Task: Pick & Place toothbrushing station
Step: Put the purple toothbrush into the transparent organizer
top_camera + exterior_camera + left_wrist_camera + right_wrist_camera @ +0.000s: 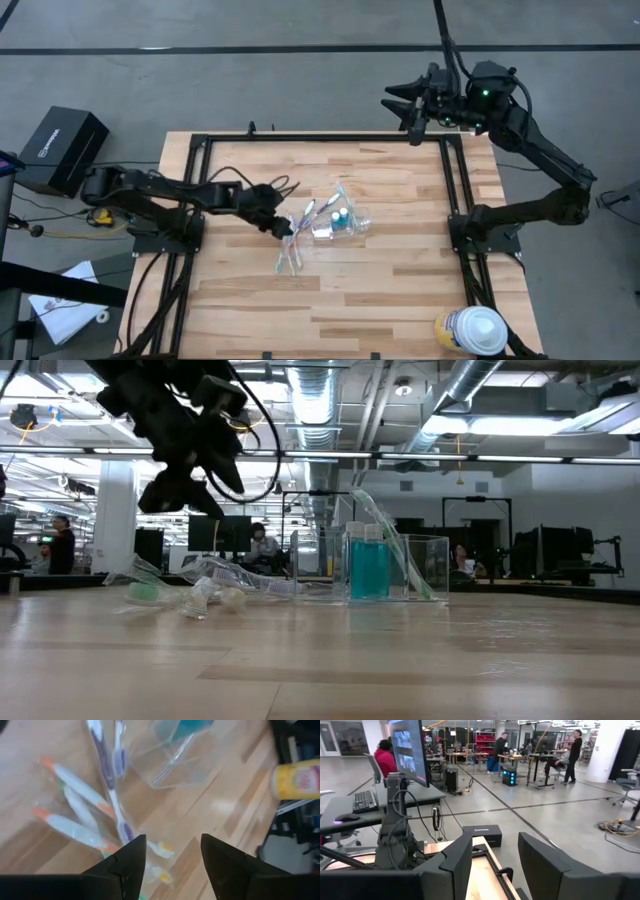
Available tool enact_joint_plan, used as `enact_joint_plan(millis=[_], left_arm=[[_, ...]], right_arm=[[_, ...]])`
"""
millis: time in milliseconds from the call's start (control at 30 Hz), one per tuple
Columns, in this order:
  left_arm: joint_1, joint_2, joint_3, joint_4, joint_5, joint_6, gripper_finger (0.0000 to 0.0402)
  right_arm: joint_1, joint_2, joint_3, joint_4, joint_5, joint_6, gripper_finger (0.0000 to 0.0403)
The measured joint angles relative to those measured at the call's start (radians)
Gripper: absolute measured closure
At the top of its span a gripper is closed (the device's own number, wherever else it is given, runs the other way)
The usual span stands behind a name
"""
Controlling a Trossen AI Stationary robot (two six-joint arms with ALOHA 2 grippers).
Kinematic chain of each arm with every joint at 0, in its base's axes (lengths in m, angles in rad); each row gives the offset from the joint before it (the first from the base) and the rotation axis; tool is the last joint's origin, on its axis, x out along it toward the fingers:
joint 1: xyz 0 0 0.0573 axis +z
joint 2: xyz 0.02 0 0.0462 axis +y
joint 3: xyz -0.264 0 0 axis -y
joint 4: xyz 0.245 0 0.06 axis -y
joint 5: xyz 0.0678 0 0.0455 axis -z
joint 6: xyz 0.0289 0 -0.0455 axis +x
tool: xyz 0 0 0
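Left claw [281,228] open above scattered toothbrushes [292,250], empty.

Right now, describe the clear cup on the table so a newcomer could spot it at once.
Look at the middle of the wooden table, just past the open left gripper hovering over a loose pile of toothbrushes. The clear cup lies beside that pile. It alone is see-through, and it holds two small bottles of teal liquid with white caps, unlike the yellow-and-white container at the table's corner.
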Motion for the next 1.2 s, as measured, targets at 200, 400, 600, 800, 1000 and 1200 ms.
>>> enact_joint_plan(millis=[200,400,600,800,1000,1200], left_arm=[[-0.016,0.109,0.046,0.0,0.043,0.0,0.0218],[-0.016,0.173,0.054,-0.006,0.056,0.0,0.0218],[-0.015,0.205,0.054,-0.001,0.057,-0.002,0.0218],[-0.014,0.208,0.054,-0.022,0.046,-0.006,0.0218],[-0.015,0.208,0.054,-0.03,0.043,-0.011,0.0239],[-0.015,0.218,0.054,-0.026,0.046,-0.017,0.0258]], right_arm=[[-0.029,0.014,0.0,0.029,-0.066,0.018,0.0255],[-0.031,0.016,0.0,0.043,-0.096,0.045,0.0261],[-0.031,0.016,0.0,0.043,-0.114,0.047,0.0264],[-0.031,0.016,0.0,0.043,-0.115,0.048,0.0262],[-0.031,0.016,0.0,0.041,-0.117,0.045,0.0264],[-0.031,0.016,0.0,0.038,-0.119,0.045,0.0265]])
